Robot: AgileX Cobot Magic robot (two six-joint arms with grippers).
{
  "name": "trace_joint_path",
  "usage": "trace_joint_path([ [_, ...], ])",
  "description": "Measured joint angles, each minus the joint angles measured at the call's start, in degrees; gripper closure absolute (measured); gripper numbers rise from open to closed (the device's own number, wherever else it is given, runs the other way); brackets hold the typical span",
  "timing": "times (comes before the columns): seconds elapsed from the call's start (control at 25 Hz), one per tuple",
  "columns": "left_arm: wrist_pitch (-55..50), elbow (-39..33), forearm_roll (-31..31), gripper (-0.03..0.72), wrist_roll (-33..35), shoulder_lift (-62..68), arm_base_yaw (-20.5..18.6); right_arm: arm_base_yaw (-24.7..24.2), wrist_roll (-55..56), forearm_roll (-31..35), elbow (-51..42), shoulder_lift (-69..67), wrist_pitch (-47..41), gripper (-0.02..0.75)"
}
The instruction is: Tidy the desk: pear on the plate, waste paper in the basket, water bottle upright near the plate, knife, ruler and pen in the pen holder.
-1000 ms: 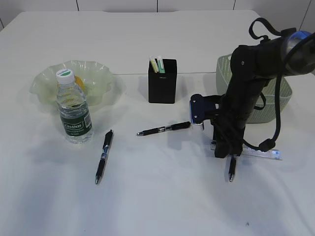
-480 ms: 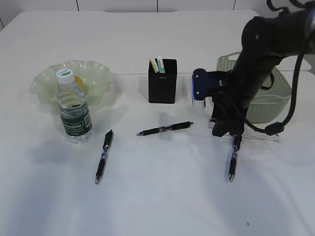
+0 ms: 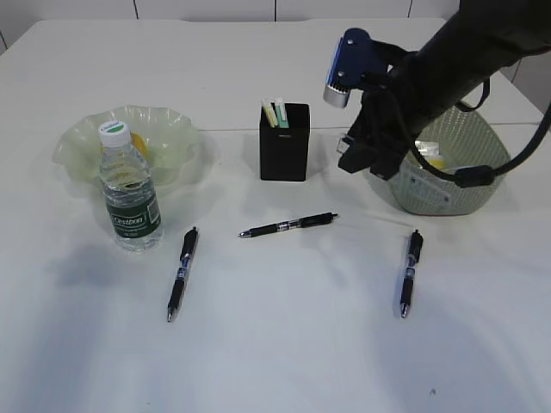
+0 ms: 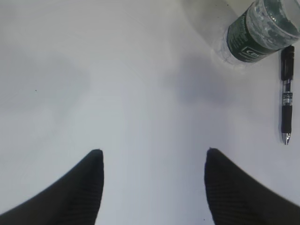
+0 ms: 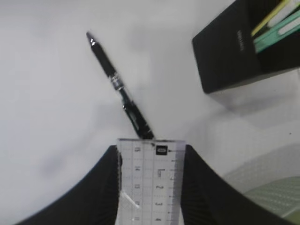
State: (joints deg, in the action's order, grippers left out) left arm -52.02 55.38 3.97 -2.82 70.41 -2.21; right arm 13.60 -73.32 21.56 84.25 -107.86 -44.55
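The ruler (image 5: 151, 180) is the thing in hand, though the exterior view barely shows it: there the right tool (image 3: 355, 155) hangs raised above the worktop (image 3: 275, 344), with the pen holder (image 3: 284, 142) off to its left and the basket (image 3: 439, 168) right behind and under the arm, which covers the basket's near rim. The middle pen (image 3: 288, 226) lies below and left of the tool and another pen (image 3: 410, 271) below and to its right; the water bottle (image 3: 129, 189) stands upright just in front of the plate (image 3: 172, 138), far off to the tool's left, with a third pen (image 3: 182, 274) near it. From here the likely trouble is the arm brushing the basket as it swings toward the holder, or the ruler's end catching the holder's rim or the items already standing in it, since the cup's mouth is small. In the left wrist view the left tool (image 4: 152, 161) is spread wide over bare worktop and grips nothing; the bottle sits ahead and to its right, a pen beside it, so no risk shows there. In the right wrist view the right tool is clamped on the clear ruler, which sticks out straight ahead between the fingers (image 5: 96, 187), with a pen on the worktop beyond its tip and the pen holder ahead to the right. The plastic looks smooth and thin, so I judge it could slip or twist in the grip if its tip strikes the holder's edge.
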Motion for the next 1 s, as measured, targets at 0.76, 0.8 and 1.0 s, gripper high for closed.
trace_joint_path([
  [0.76,0.17,0.00,0.20,0.214,0.00,0.00,0.00,0.00,-8.57,39.78,1.13,-2.31,26.07,0.467],
  [0.8,0.17,0.00,0.20,0.214,0.00,0.00,0.00,0.00,-10.70,43.47,1.59,-3.03,26.20,0.467],
  [1.0,0.04,0.00,0.63,0.214,0.00,0.00,0.00,0.09,-24.47,61.12,5.63,-6.59,26.72,0.467],
])
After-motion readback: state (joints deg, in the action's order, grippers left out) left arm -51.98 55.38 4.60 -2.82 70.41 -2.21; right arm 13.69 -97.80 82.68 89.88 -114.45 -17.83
